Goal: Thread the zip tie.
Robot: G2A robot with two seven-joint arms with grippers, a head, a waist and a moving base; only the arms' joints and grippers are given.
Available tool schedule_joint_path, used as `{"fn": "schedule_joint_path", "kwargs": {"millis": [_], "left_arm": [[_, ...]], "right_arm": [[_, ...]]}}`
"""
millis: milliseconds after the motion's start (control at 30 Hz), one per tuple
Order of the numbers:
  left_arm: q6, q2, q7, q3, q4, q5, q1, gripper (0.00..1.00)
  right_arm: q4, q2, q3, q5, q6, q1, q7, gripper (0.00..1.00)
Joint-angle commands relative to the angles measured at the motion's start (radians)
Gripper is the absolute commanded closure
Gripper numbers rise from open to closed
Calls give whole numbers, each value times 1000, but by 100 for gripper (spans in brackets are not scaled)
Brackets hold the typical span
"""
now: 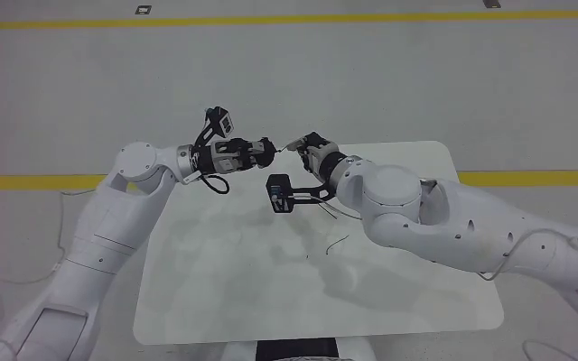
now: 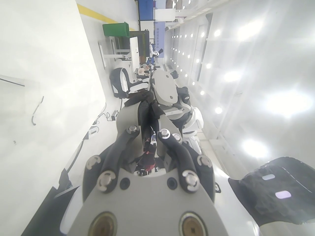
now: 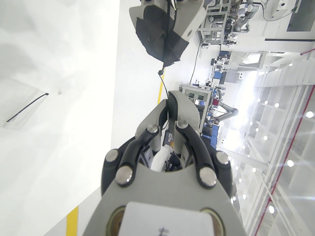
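The left gripper (image 1: 268, 150) and the right gripper (image 1: 298, 144) face each other tip to tip over the far edge of the white table (image 1: 424, 298), just apart. A thin zip tie (image 1: 283, 147) bridges the small gap from one claw to the other. On the tabletop, nearer the robot than the right gripper, lies a loose curved dark strand (image 1: 336, 243)

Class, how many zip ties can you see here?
3: held zip tie between left gripper and right gripper; curved zip tie and straight zip tie loose on the table. Arms may hide more.
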State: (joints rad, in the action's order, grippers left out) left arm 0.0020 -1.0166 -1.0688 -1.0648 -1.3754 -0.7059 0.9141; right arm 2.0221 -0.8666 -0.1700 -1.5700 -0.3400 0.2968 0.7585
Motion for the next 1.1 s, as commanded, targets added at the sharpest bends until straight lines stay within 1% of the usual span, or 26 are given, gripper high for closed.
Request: {"fn": "schedule_joint_path", "kwargs": {"millis": [0,333,733,1067], "left_arm": [[0,1,-1,-4,0,2,3,100],[5,5,1,-13,-9,3,13,100],[5,4,-1,-8,-8,0,4,100],[4,3,2,-5,-10,-1,3,100]], "right_arm": [[0,0,0,0,0,0,-1,100],[0,1,0,0,0,-4,-6,100],[1,-1,0,0,0,0,-1,100],[3,-1,0,0,0,1,2,100]]}}
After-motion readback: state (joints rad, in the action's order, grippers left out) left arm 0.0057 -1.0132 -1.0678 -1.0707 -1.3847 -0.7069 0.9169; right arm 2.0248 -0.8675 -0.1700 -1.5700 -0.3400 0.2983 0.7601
